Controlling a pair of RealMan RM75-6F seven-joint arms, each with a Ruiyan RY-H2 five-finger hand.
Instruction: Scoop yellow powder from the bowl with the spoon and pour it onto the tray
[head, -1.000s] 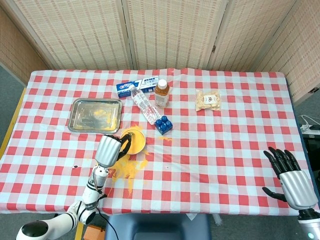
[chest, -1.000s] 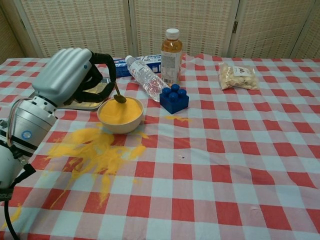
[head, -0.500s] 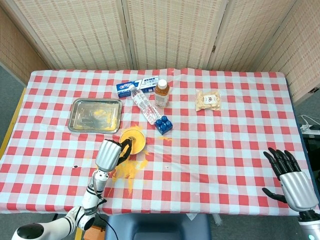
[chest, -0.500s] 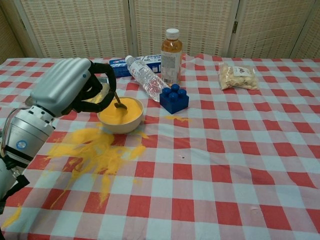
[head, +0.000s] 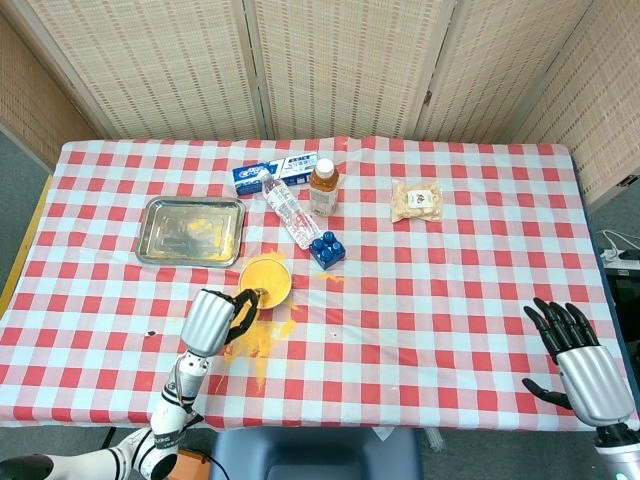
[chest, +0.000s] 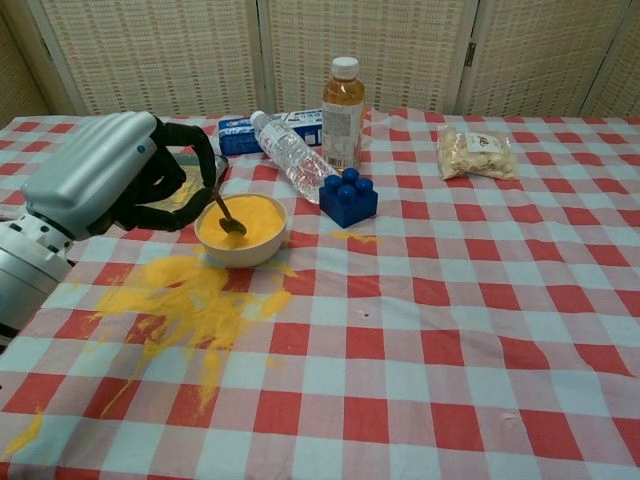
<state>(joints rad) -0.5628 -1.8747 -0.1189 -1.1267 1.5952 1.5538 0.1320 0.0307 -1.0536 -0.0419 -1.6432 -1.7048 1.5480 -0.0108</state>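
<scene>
Spoon (chest: 224, 210) tilted, long axis running from handle at upper left down to scoop end at lower right, dipped into yellow powder (chest: 243, 222) in the bowl (chest: 240, 249). Pinched by left hand (chest: 112, 178). Spilled powder (chest: 195, 298) just before the bowl. Tray (head: 190, 229) beyond. Right hand (head: 583, 362) splayed, empty, well apart.
</scene>
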